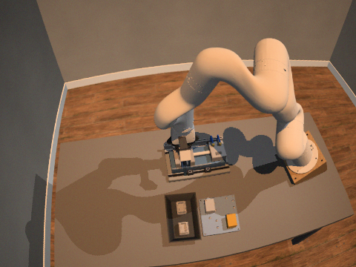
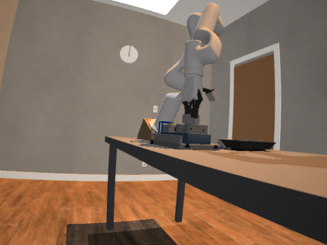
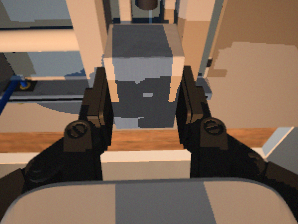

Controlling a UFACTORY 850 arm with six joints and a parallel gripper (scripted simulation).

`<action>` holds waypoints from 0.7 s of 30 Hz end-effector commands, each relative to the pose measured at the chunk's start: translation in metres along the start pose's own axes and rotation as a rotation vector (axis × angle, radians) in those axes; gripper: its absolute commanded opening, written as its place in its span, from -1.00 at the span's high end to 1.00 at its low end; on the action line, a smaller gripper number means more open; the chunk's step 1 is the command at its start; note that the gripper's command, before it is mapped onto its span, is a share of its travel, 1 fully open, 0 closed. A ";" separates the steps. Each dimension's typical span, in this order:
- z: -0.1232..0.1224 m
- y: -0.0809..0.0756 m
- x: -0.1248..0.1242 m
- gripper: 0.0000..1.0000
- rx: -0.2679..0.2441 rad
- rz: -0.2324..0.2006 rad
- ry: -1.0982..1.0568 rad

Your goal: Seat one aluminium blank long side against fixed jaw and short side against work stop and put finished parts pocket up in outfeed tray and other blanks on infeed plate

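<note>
Arm (image 1: pixel 237 70) over vise (image 1: pixel 196 157), gripper (image 3: pixel 145 107) pinching alu blank (image 3: pixel 144 75) just above the opening. Imo lower slow & level onto both low bars, long side to fixed jaw, short end vs stop, then release. Tray (image 1: pixel 168 219) has 2 parts, plate (image 1: pixel 219 228) 1 blank & an orange block.

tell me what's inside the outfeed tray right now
Two pale finished parts lie in the outfeed tray, one toward the vise and one nearer the table's front edge, apart from each other. The exterior view shows only the tray's dark rim, hiding its floor.

blank (image 3: pixel 142 70): matt grey metal | claw (image 3: pixel 143 107): black plastic | floor (image 1: pixel 111 104): wood planks
</note>
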State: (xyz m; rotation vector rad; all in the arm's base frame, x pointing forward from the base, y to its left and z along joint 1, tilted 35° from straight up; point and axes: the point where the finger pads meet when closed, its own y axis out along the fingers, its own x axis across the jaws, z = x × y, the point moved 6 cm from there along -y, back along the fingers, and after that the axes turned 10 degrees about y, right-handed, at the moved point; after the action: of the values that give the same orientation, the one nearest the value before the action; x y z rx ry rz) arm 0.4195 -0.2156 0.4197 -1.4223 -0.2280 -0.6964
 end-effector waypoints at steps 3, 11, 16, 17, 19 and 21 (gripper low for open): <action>0.000 0.000 0.001 1.00 0.000 -0.002 0.000; 0.000 0.002 0.001 1.00 0.000 -0.002 -0.001; 0.000 0.004 0.001 1.00 0.000 -0.002 -0.001; 0.000 0.004 0.001 1.00 0.000 -0.002 -0.001; 0.000 0.004 0.001 1.00 0.000 -0.002 -0.001; 0.000 0.005 0.001 1.00 0.000 -0.002 -0.001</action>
State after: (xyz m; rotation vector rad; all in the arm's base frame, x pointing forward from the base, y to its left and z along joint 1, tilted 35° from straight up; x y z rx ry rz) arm 0.4221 -0.2156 0.4158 -1.4226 -0.2283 -0.6961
